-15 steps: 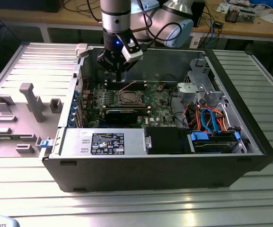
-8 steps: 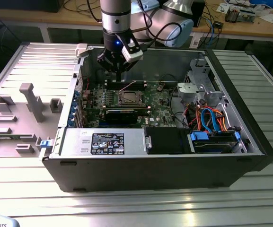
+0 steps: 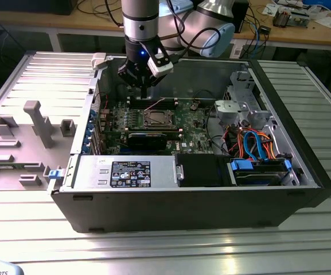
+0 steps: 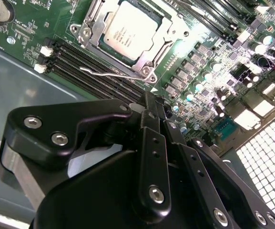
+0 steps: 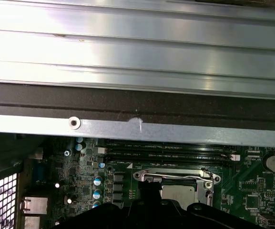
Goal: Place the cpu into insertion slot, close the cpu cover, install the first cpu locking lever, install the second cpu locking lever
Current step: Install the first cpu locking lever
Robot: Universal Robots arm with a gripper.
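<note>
The cpu already sat in the insertion slot mid-motherboard under the shut cpu cover, and the empty pincer, fingers pinched narrow, hovered by a locking lever, so lever step.

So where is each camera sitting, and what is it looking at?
Exterior view: off the arm, looking down into the open black computer case; the black gripper hangs over the green circuit board.
Second wrist view: on the arm, looking past the gripper at the silver-grey square cpu in its metal-rimmed insertion slot.
First wrist view: on the arm, facing the case's silvery wall and the socket below.
All three share the slot.
</note>
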